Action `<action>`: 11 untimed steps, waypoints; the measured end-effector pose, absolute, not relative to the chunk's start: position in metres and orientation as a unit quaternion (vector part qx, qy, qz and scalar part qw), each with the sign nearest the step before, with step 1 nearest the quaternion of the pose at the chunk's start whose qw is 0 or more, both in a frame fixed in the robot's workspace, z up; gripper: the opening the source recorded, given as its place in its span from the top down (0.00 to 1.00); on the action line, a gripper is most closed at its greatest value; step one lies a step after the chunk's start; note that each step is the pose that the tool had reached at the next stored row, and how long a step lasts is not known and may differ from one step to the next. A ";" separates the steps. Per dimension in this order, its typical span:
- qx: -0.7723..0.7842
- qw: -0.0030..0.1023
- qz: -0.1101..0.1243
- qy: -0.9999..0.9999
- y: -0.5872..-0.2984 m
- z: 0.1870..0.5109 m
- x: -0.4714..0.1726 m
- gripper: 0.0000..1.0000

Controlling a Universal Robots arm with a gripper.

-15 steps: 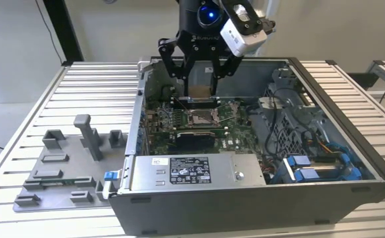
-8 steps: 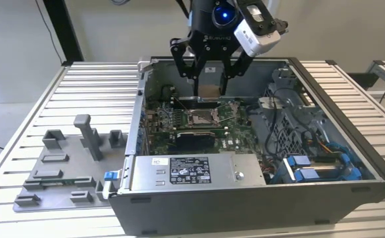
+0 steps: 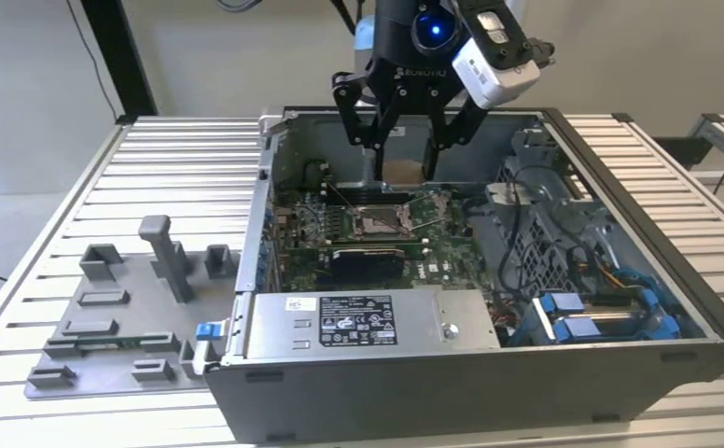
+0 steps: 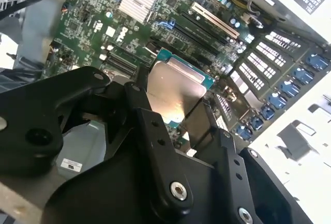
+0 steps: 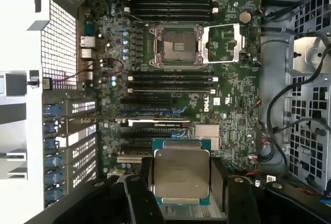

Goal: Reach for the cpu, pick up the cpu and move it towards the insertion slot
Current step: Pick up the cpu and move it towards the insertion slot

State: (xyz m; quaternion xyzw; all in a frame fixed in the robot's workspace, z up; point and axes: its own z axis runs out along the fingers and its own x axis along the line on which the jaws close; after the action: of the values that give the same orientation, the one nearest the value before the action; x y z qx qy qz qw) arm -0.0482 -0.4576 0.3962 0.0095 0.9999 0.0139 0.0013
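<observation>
The gripper (image 3: pixel 402 171) is hanging above the open computer case (image 3: pixel 636 280), well short of its far wall, with clear room beneath it down to the motherboard (image 3: pixel 375 233). Its fingers (image 5: pixel 139 198) are closing on the cpu (image 5: pixel 181 175), gripping the chip by two opposite edges and holding it flat above the board. In the first wrist view the insertion slot (image 5: pixel 176 45) is lying well apart from the held chip, its metal frame (image 5: pixel 223 43) swung open to one side. The second wrist view is showing the cpu's (image 4: pixel 173 92) shiny top tilted across the frame between the black fingers (image 4: pixel 155 146). The case is sitting on a ribbed metal counter (image 3: pixel 187 159), with a grey plastic fixture (image 3: pixel 126 308) beside it on the exterior view's left.
</observation>
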 end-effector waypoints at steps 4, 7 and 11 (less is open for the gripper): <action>0.010 0.001 0.014 1.000 -0.458 0.396 -0.048 1.00; 0.010 0.001 0.014 1.000 -0.457 0.396 -0.048 1.00; 0.010 0.001 0.014 1.000 -0.457 0.396 -0.048 1.00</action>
State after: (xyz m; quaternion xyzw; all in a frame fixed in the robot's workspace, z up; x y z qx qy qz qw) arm -0.0481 -0.4572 0.3961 0.0097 0.9999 0.0140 0.0014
